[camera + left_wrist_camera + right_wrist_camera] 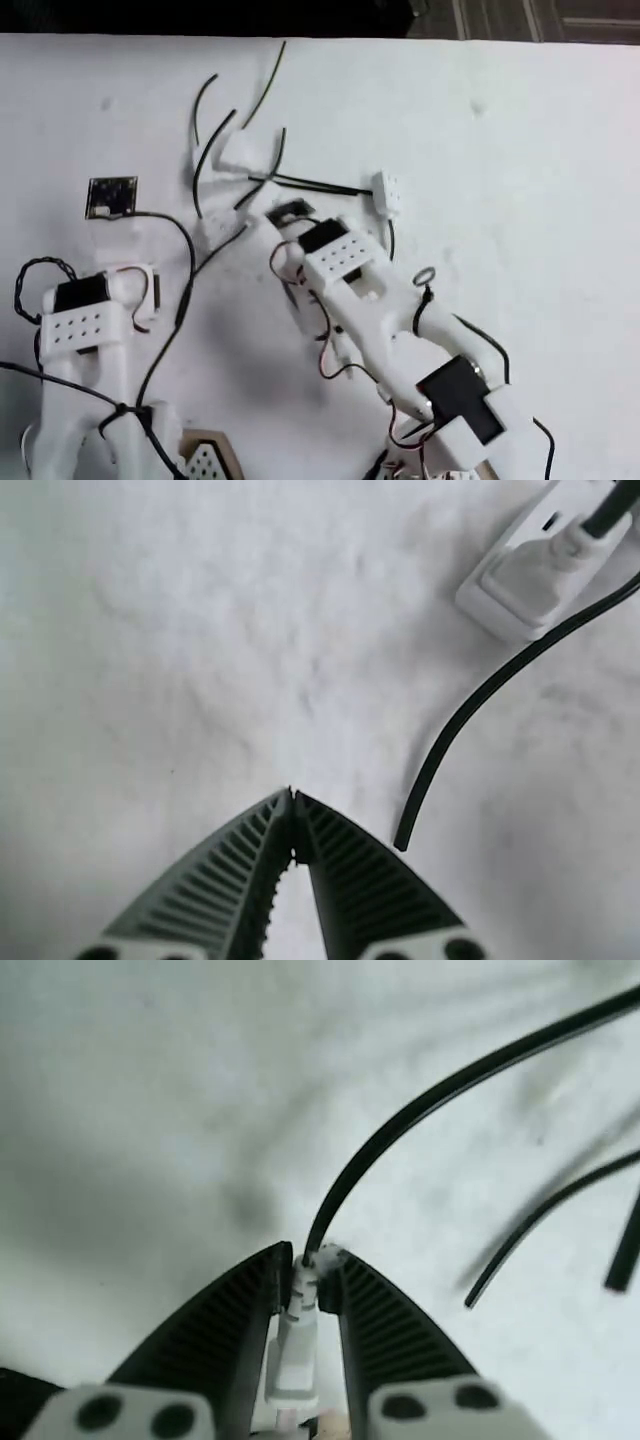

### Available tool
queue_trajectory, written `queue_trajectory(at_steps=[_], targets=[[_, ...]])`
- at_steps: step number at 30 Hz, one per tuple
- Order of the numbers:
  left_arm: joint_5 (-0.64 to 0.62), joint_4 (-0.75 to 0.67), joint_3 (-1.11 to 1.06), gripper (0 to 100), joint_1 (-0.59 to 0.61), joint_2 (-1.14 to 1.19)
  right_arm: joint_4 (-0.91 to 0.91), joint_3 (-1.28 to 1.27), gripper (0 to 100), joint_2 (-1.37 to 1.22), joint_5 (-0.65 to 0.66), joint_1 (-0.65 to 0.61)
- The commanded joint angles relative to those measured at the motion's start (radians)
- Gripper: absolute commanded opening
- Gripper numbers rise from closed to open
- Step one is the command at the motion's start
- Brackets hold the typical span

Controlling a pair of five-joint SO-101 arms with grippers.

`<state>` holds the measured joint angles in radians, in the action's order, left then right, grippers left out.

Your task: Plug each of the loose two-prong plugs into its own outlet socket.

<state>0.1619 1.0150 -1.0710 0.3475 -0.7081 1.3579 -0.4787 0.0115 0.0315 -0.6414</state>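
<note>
In the right gripper, clamped shut, sits a two-prong plug, likely light and rigid; grip its body, not the springy black cord. The left gripper is closed, empty.

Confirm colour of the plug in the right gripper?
White plug, black cord; clearest in right wrist view.

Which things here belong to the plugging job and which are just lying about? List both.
Job:
- white plug held in the right gripper
- its black cord
- outlet sockets
- one socket with a plug already in

Lying about:
- nothing that I can see
</note>
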Motion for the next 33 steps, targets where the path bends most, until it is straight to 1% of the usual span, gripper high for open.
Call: queue_trajectory(at_steps=[1, 3, 6, 11, 13, 18, 22, 24, 29, 33], targets=[[-0.005, -0.017, 0.005, 2, 0.001, -0.024, -0.091, 0.041, 1.7, -0.002, 0.144, 0.03], [-0.005, -0.017, 0.005, 2, 0.001, -0.024, -0.153, 0.038, 1.7, -0.005, 0.206, 0.03], [-0.005, -0.017, 0.005, 2, 0.001, -0.024, -0.213, 0.031, 1.7, -0.005, 0.264, 0.027], [-0.005, -0.012, 0.005, 2, 0.001, -0.024, -0.321, -0.032, 1.8, -0.007, 0.315, 0.027], [-0.002, -0.011, 0.005, 2, 0.001, -0.024, -0.34, -0.046, 2.1, -0.007, 0.316, 0.027], [0.0, -0.012, -0.005, 2, 0.001, -0.027, -0.341, -0.049, 2.5, -0.007, 0.316, 0.025], [0.002, -0.015, -0.014, 2, 0.001, -0.03, -0.335, -0.052, 11.5, -0.008, 0.315, 0.025], [0.003, -0.015, -0.014, 2, 0.001, -0.03, -0.318, -0.048, 13.9, -0.022, 0.315, 0.025], [0.003, -0.015, -0.015, 2, 0.001, -0.03, -0.308, -0.046, 14.2, -0.07, 0.313, 0.022], [0.003, -0.015, -0.015, 2, 0.001, -0.03, -0.254, -0.046, 14.4, -0.07, 0.307, 0.019]])
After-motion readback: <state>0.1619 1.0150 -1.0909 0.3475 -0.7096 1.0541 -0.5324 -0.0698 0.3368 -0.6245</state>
